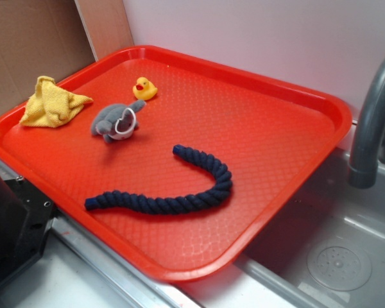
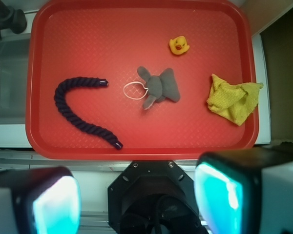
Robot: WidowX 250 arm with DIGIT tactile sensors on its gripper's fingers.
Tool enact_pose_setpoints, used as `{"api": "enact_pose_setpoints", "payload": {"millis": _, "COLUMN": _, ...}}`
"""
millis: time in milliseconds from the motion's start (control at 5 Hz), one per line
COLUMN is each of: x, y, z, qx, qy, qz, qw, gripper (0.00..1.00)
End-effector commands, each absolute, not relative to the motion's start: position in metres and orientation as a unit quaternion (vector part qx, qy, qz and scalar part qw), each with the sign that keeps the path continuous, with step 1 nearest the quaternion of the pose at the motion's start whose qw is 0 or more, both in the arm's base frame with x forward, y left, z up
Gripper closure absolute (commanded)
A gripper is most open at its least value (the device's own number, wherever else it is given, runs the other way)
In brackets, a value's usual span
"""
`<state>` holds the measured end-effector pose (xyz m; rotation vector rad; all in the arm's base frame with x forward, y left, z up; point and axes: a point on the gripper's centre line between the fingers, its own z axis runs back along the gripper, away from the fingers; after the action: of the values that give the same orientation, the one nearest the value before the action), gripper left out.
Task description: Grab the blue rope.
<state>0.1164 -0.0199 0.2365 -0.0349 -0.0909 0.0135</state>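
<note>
Fingers [image 2: 56,202] of the gripper [image 2: 136,200] frame the bottom of the wrist view, spread wide with nothing between them, hanging high over the near edge of the red tray [image 2: 136,19], apparently for an overview. Next comes the blue rope [image 2: 71,114], curved like a hook on the tray's sink side, lying flat and apart from everything else, so a straight descent looks workable. Beyond sit 3 distractors: a grey stuffed toy [image 2: 161,87] at centre, a yellow cloth [image 2: 233,101] crumpled near one edge, and a rubber duck [image 2: 179,46] farthest.
</note>
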Motion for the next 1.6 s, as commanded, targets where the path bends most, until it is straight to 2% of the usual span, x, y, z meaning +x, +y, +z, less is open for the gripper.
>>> {"api": "enact_pose_setpoints", "payload": {"millis": 0, "x": 0.116, "y": -0.02, "z": 0.236, "qx": -0.017, "qy": -0.045, "qz": 0.007, "qw": 0.999, "gripper": 0.0}}
{"api": "enact_pose_setpoints", "payload": {"millis": 200, "x": 0.166, "y": -0.033, "z": 0.218, "qx": -0.01, "qy": -0.073, "qz": -0.118, "qw": 0.99, "gripper": 0.0}}
{"api": "enact_pose_setpoints", "payload": {"millis": 400, "x": 0.211, "y": -0.046, "z": 0.167, "qx": -0.024, "qy": -0.045, "qz": -0.24, "qw": 0.969, "gripper": 0.0}}
{"api": "enact_pose_setpoints", "payload": {"millis": 600, "x": 0.241, "y": -0.069, "z": 0.126, "qx": 0.025, "qy": 0.002, "qz": -0.363, "qw": 0.932, "gripper": 0.0}}
{"api": "enact_pose_setpoints", "payload": {"millis": 1200, "x": 0.241, "y": -0.069, "z": 0.126, "qx": 0.025, "qy": 0.002, "qz": -0.363, "qw": 0.932, "gripper": 0.0}}
{"api": "enact_pose_setpoints", "payload": {"millis": 1400, "x": 0.243, "y": -0.071, "z": 0.109, "qx": 0.047, "qy": -0.001, "qz": -0.476, "qw": 0.878, "gripper": 0.0}}
